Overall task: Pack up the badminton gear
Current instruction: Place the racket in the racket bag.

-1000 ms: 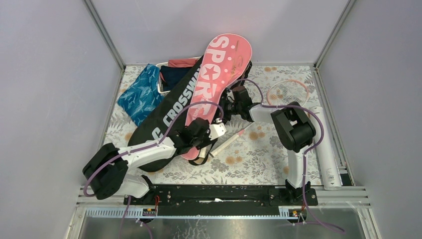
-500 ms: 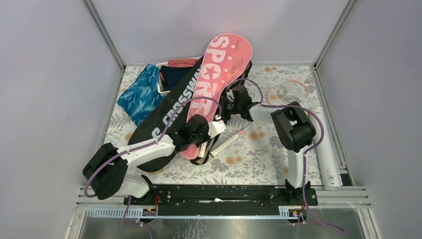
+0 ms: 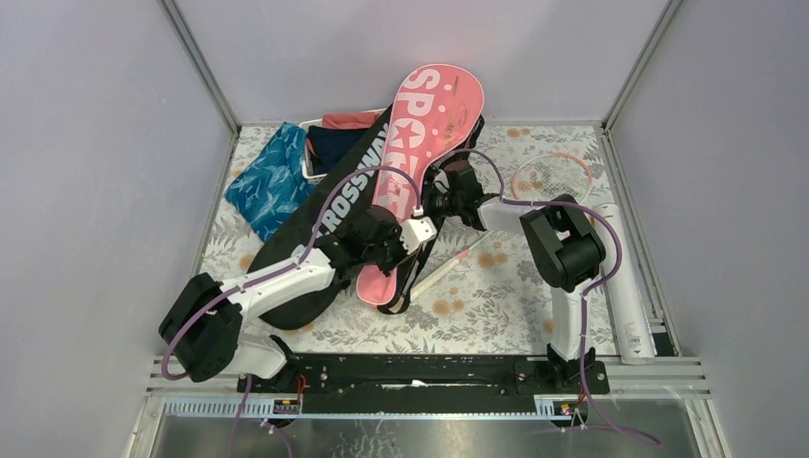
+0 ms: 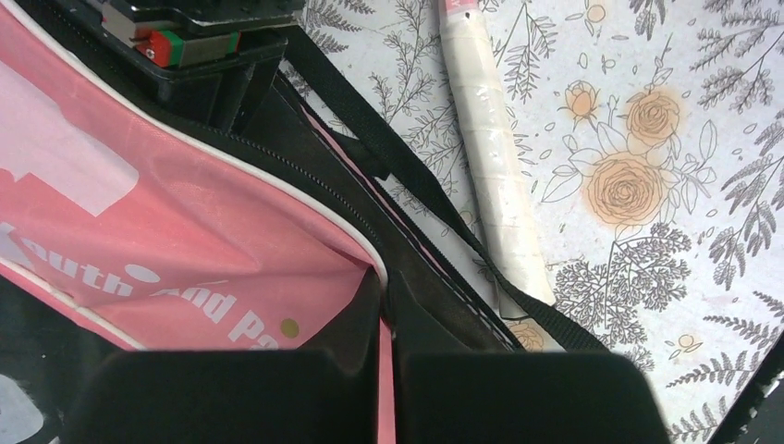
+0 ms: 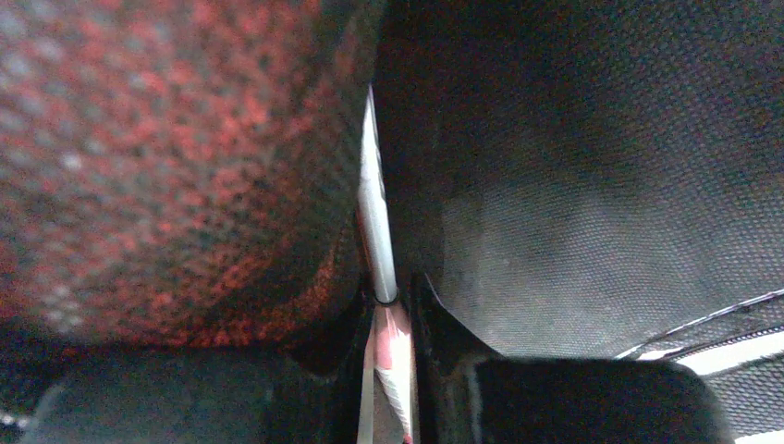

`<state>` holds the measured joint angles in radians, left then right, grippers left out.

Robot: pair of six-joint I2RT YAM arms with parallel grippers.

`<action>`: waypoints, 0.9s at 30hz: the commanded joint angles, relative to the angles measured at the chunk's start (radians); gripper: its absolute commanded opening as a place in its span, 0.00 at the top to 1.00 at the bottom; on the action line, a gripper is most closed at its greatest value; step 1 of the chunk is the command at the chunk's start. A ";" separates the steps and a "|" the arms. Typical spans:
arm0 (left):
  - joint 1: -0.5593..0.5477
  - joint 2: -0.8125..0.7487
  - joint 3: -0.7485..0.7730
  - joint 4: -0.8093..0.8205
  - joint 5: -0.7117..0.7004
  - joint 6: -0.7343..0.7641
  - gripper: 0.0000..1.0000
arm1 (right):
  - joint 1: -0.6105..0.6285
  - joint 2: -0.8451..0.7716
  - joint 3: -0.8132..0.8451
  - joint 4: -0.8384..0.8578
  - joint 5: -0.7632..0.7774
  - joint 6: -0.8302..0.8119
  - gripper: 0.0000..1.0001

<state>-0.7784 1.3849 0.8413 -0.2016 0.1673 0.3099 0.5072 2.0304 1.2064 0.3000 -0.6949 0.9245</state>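
Our left tool (image 4: 386, 310) is pinched together on the rim of the pink bag (image 4: 185, 231), at its narrow end. A white racket handle (image 4: 490, 176) lies on the tabletop (image 4: 647, 111) just beside it, with the bag's black strap (image 4: 416, 185) crossing over its end. Our right tool (image 5: 388, 314), tucked in among dark fabric by the bag's wide part, is clamped on a thin racket shaft (image 5: 374, 213).

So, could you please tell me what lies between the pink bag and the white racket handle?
Black straps lie on the floral tablecloth between the pink racket bag and the white racket handle, one crossing the handle's end; the left wrist view shows this.
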 commanded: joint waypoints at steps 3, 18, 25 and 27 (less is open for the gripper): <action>0.020 0.014 0.029 0.046 0.153 -0.080 1.00 | -0.006 -0.017 0.040 0.269 -0.031 0.141 0.97; 0.151 -0.043 -0.030 0.110 0.265 -0.077 1.00 | -0.023 -0.121 0.046 -0.120 0.041 -0.337 0.29; 0.171 -0.056 -0.064 0.147 0.245 -0.084 1.00 | -0.053 -0.269 -0.030 -0.253 0.163 -0.538 0.26; 0.176 -0.058 -0.065 0.148 0.250 -0.086 1.00 | -0.071 -0.320 -0.067 -0.281 0.195 -0.589 0.26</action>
<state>-0.6201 1.3548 0.7849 -0.1658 0.4156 0.2340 0.4614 1.8412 1.1809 0.0860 -0.5797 0.5026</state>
